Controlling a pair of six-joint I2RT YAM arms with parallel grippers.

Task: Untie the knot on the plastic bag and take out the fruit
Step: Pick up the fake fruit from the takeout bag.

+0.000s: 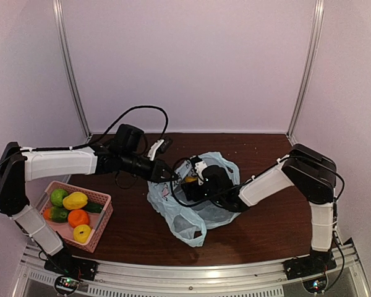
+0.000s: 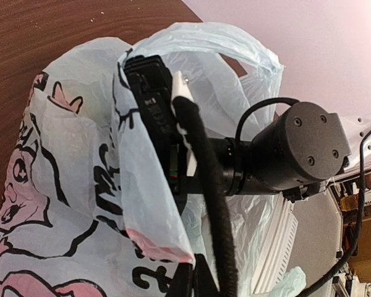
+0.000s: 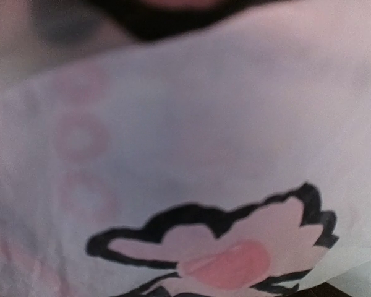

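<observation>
The pale blue plastic bag (image 1: pixel 187 226) lies at the table's middle with its mouth held open; its pink and black cartoon prints (image 2: pixel 25 204) fill the left wrist view. My left gripper (image 1: pixel 172 177) is shut on the bag's upper left rim, its fingertips (image 2: pixel 191 279) pinching the film. My right gripper (image 1: pixel 195 176) reaches into the mouth from the right, beside a yellow fruit (image 1: pixel 190 180) inside. Bag film (image 3: pixel 173 124) covers the right wrist view and hides those fingers. The knot is out of view.
A pink perforated basket (image 1: pixel 102 215) at the near left holds several fruit, among them a yellow one (image 1: pixel 75 200), an orange one (image 1: pixel 78 218) and a green one (image 1: pixel 59 197). The right arm's wrist (image 2: pixel 300 151) crosses the bag mouth. Curtain walls enclose the table.
</observation>
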